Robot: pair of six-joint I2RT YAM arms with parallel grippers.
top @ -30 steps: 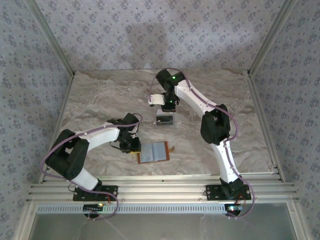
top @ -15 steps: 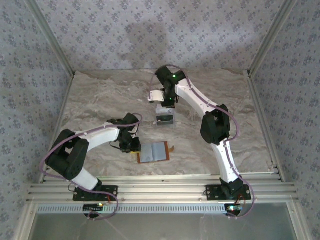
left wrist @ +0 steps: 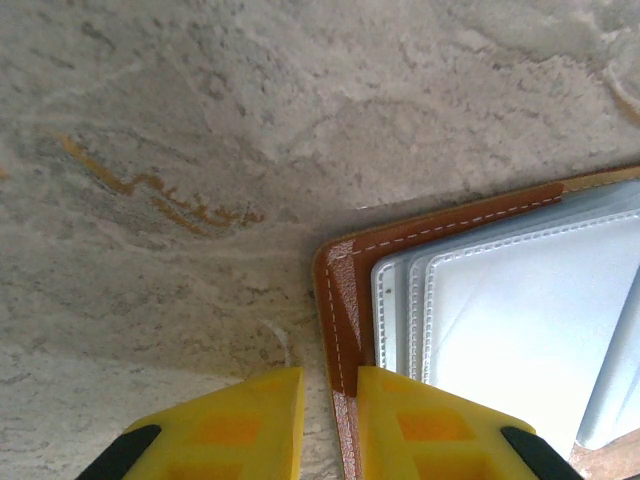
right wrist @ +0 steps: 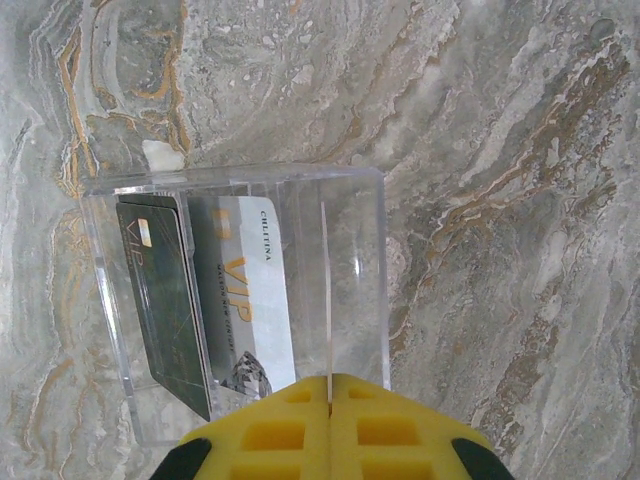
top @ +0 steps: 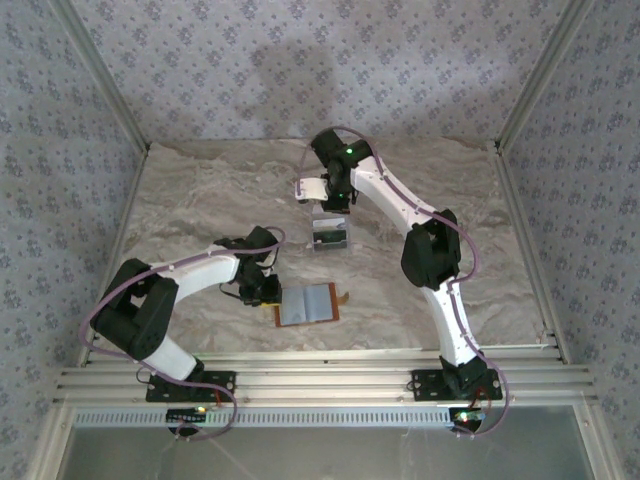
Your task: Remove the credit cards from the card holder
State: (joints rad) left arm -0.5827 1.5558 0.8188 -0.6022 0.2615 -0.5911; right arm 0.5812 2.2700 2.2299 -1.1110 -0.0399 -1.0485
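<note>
Credit cards (right wrist: 250, 295): thin, stiff, slick-looking plastic, probably best nipped by a free short edge.
Two stand in the clear rack (right wrist: 355, 260); the card holder (top: 308, 305) lies open on the table (top: 200, 200), its leather edge under the part-open left gripper (left wrist: 330, 400). Above the rack, the right gripper (right wrist: 328, 400) has its pads pressed together.

High rear overview; wrist views close above table (top: 200, 200)

Lab robot cell: aluminium frame (top: 320, 375), patterned backdrop walls (top: 300, 70), marble-look tabletop (top: 190, 200).
</note>
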